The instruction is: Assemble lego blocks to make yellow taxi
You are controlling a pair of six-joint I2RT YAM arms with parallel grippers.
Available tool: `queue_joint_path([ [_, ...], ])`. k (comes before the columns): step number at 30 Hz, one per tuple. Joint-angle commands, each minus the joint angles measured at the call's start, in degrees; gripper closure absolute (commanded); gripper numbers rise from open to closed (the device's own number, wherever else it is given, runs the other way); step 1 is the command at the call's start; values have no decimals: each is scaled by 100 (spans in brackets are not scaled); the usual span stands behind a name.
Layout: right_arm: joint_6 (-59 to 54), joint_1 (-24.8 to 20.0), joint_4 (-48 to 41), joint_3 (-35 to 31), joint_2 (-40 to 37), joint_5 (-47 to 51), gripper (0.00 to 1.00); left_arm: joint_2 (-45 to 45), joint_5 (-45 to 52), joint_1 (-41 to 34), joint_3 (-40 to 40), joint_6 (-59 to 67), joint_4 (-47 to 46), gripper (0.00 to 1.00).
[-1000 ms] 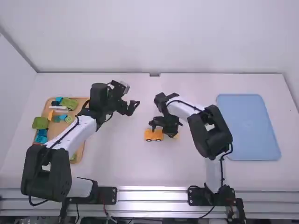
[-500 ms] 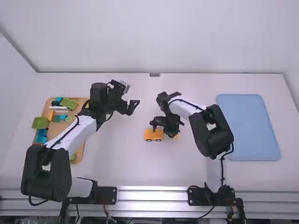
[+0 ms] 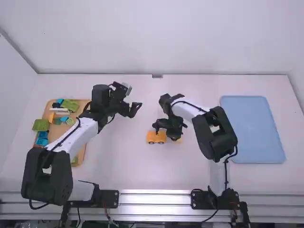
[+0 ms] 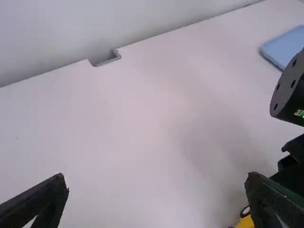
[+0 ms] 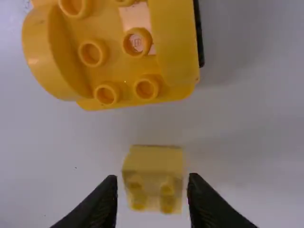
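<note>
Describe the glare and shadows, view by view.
High view: bright glare on the metal rail; left wrist view: a soft shadow on the white table near the right arm; right wrist view: dimmer light, soft shadow beside the yellow car piece.

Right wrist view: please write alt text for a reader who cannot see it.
The right gripper stands open around a small, studded yellow brick, with a gap on each side. Near it on the white table sits a larger yellow block with round studs and raised sides.
</note>
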Motion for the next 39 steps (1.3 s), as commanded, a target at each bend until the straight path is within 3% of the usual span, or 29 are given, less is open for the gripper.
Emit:
queue_joint_path([
  [1, -26, -4, -28, 15, 50, -15, 55, -59, 26, -13, -15, -17, -22, 1],
  [3, -26, -4, -31, 15, 50, -13, 52, -59, 28, -11, -15, -15, -22, 1],
  [5, -26, -4, -31, 15, 48, -11, 42, -59, 26, -11, -15, -15, -22, 1],
  [6, -24, -4, -28, 15, 48, 11, 20, -59, 26, -11, -13, -15, -22, 1],
  [8, 48, 2, -28, 17, 44, 131, 2, -59, 24, -13, -13, -13, -17, 1],
  [16, 612, 81, -291, 424, -243, 350, 2, -59, 24, -11, -13, -15, -17, 1],
  [26, 181, 24, -400, 570, -1685, -240, 2, -59, 20, -11, -13, -15, -9, 1],
  [30, -654, -350, -199, 151, -2424, -1360, 2, -59, 2, -11, -15, -2, -4, 1],
  [32, -732, -715, 358, -240, -2754, -1840, 2, -59, 7, -11, -15, 177, 4, 1],
  [35, -734, -1165, 984, -638, -2903, -1980, 2, -59, 4, -11, -15, 396, -24, 1],
  [39, -739, -1526, 1137, -966, -2911, -2009, 2, -59, 22, -11, -15, 284, -24, 1],
])
